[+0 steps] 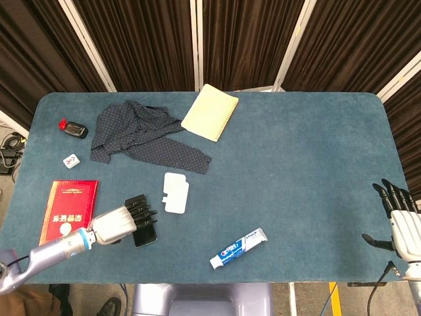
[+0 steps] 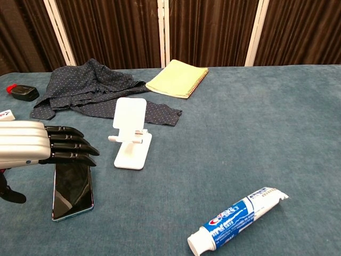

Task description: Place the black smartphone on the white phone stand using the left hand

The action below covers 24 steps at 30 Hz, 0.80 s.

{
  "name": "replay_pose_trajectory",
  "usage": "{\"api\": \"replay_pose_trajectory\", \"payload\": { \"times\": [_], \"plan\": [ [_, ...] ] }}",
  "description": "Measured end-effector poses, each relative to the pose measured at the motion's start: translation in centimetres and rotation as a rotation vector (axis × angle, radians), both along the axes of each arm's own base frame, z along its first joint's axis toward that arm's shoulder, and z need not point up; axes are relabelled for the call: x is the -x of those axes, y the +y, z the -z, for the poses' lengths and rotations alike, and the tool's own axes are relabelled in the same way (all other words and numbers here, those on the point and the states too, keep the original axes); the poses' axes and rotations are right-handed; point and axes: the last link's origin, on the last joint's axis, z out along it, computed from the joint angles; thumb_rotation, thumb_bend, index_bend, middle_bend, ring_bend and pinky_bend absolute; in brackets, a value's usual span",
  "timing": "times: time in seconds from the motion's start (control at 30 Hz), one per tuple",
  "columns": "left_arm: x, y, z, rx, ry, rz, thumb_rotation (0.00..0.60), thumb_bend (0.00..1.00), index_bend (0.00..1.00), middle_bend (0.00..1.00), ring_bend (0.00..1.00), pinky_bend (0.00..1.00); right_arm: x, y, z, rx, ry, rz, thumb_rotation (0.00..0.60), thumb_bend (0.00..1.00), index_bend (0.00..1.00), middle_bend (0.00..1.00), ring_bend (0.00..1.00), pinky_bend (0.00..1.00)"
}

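Left hand (image 1: 120, 222) low over the near-left part of the blue worktop (image 1: 296, 171), palm down, dark fingers (image 2: 69, 145) held straight and side by side, reaching over the far end of the phone (image 2: 73, 189). In the chest view the thumb hangs below and apart from the rest. Nothing gripped; whether the fingers actually touch the phone cannot be told.

Phone lies flat, screen up, on the worktop, near end sticking out from under the hand. Just to its right stands the white stand (image 2: 129, 135), back plate tilted up, base flat, not touching the phone.

Right hand (image 1: 399, 220) at the near-right edge of the worktop, fingers spread, thumb out to the side, holding nothing.

Elsewhere on the worktop:
- red booklet (image 1: 68, 212) left of the left hand
- toothpaste tube (image 1: 238, 248) near the front edge, right of the phone
- crumpled dark dotted shirt (image 1: 141, 136) behind the stand
- yellow notebook (image 1: 210, 112) beside the shirt, at the back
- small black item with a red end (image 1: 73, 128) at far left
- small white tag-like piece (image 1: 71, 160) below it
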Motion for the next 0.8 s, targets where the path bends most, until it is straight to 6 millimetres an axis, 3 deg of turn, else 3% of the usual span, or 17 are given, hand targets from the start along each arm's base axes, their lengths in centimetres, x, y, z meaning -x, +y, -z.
{"api": "replay_pose_trajectory", "payload": {
  "times": [0.2, 0.5, 0.8],
  "plan": [
    [0.3, 1.2, 1.1, 0.012, 0.002, 0.017, 0.6, 0.0, 0.12, 0.0, 0.13, 0.15, 0.1, -0.1, 0.0, -0.002, 0.005, 0.005, 0.6, 0.0, 0.0, 0.0, 0.0, 0.0],
    [0.6, 2.6, 2.5, 0.008, 0.022, 0.043, 0.6, 0.0, 0.13, 0.0, 0.13, 0.14, 0.4, -0.2, 0.1, -0.003, 0.011, 0.017, 0.6, 0.0, 0.0, 0.0, 0.0, 0.0],
    [1.0, 2.6, 3.5, 0.001, 0.051, 0.065, 0.6, 0.0, 0.16, 0.01, 0.13, 0.08, 0.3, -0.2, 0.3, -0.015, 0.007, 0.019, 0.6, 0.0, 0.0, 0.0, 0.0, 0.0]
  ]
}}
